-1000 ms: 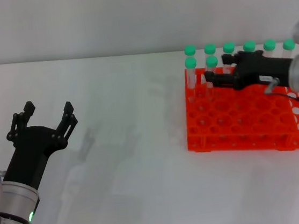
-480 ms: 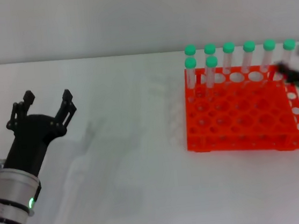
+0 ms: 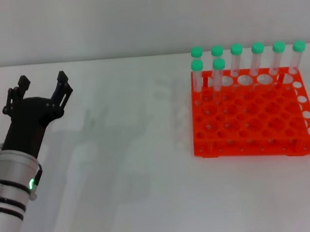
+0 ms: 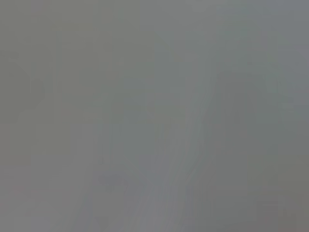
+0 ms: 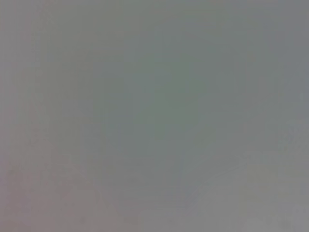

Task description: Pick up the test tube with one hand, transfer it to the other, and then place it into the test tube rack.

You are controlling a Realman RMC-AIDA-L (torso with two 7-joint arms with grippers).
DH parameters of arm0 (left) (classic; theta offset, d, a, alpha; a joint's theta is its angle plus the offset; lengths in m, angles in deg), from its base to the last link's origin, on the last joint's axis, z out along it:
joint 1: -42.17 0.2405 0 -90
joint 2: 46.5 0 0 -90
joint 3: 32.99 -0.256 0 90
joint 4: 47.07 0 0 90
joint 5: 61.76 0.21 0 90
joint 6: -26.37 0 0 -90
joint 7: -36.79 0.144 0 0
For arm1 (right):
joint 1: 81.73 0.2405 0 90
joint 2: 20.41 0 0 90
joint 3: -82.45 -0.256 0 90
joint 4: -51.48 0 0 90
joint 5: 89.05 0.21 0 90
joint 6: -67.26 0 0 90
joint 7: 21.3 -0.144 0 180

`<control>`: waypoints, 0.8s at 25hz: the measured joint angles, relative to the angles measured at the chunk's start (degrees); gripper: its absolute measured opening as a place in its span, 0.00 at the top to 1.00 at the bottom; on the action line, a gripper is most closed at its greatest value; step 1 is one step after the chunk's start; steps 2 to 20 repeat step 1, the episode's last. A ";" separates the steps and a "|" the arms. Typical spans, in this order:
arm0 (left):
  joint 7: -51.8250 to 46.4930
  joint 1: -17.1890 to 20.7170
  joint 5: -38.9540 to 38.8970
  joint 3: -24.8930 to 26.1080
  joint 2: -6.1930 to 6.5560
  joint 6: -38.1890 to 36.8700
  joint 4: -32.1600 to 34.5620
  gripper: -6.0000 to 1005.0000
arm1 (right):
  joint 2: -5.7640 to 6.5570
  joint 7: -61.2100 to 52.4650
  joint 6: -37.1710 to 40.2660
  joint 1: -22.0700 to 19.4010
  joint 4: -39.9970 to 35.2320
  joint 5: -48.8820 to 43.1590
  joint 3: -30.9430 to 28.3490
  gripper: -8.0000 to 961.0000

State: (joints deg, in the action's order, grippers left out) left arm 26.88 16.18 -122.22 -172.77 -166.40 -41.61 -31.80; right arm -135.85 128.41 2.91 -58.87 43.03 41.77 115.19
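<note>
Spreading across the head view, the white table (image 3: 153,194) carries the orange-red test tube rack (image 3: 250,119) on the robot's right side, and no loose tube lies anywhere on the bare surface. On the opposite side, the left gripper (image 3: 42,87) hangs over the table well apart from the rack, its two black fingers spread wide with nothing between them. The right gripper does not appear in any view, and both wrist views show only a featureless grey. Eight green-capped test tubes (image 3: 238,61) stand upright in the rack: six along the far row, two in the next row just in front, at the rack's left end. Which of them is the test tube of the task cannot be told. With every tube seated and no gripper holding one, the placing looks finished.
</note>
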 joint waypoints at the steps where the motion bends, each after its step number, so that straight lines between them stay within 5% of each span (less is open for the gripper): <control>1: -0.20 -0.37 -0.45 0.14 0.01 0.40 -0.09 0.13 | -0.01 0.33 0.00 0.22 0.50 0.01 -1.31 0.15; 20: -0.20 -0.37 -0.45 0.14 0.01 0.40 -0.09 0.13 | -0.01 0.33 0.00 0.22 0.50 0.01 -1.31 0.15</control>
